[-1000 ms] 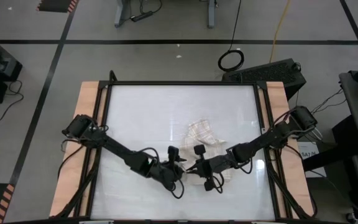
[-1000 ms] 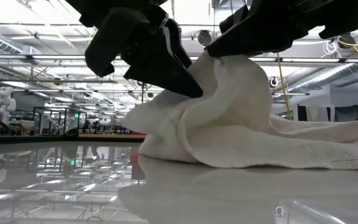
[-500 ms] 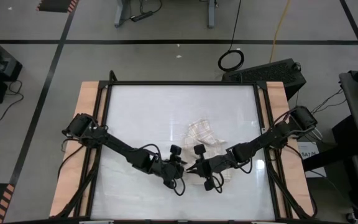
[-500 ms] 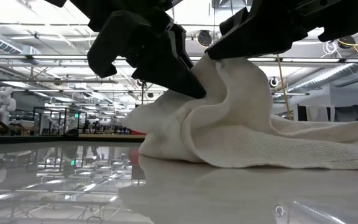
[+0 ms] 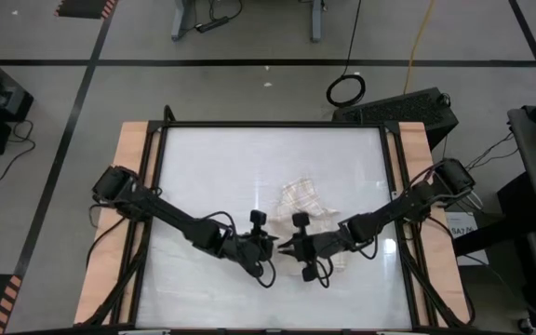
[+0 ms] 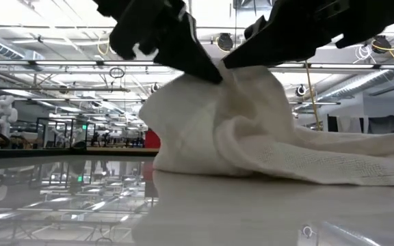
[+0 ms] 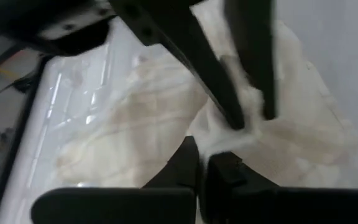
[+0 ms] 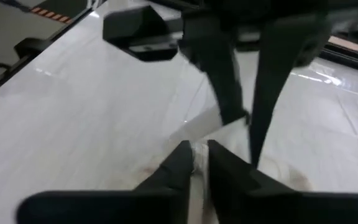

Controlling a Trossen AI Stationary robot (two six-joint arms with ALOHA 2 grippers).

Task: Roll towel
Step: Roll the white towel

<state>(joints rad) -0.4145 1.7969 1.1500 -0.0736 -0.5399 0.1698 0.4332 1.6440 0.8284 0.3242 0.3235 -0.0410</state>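
Cream checked towel [image 5: 307,207] pinched up between two claws

Crumpled cloth sits a little right of the middle of the white table [image 5: 212,167], toward its front edge, one end trailing flat along the surface. Meeting tip to tip at its near corner, the left gripper [image 5: 274,247] is clamped tight on a fold, lifting it into a peak. Facing it, the right gripper [image 5: 283,247] has a narrow gap between its fingers with cloth in it, though I cannot tell if it truly grips.

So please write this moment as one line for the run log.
task: roll towel | left pincer: shut on towel peak | right pincer: also at peak, grip unclear | towel: bunched, lifted at middle | table: towel rests there
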